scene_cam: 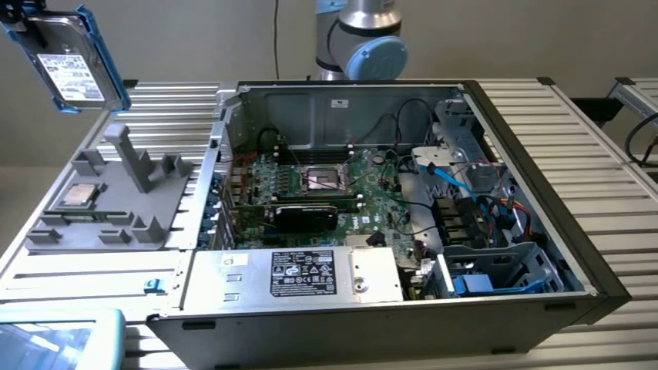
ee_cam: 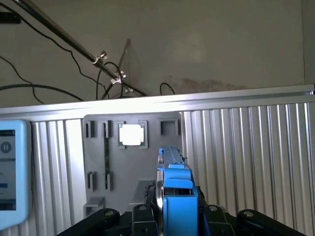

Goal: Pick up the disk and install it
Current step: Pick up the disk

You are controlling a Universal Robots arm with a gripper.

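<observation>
High above the grey parts tray (scene_cam: 113, 214) at the exterior view's left, the disk (scene_cam: 70, 65) hangs upright in the air, well apart from the open computer case (scene_cam: 308, 108). The tool (ee_cam: 177, 209) is partly closed on it, jaws pressing the blue carrier (ee_cam: 176, 189) edge-on. I judge it a stiff, fairly heavy slab, shock-sensitive inside (the plastic frame may flex or slip), so the carrier's long sides seem the safest hold.
</observation>
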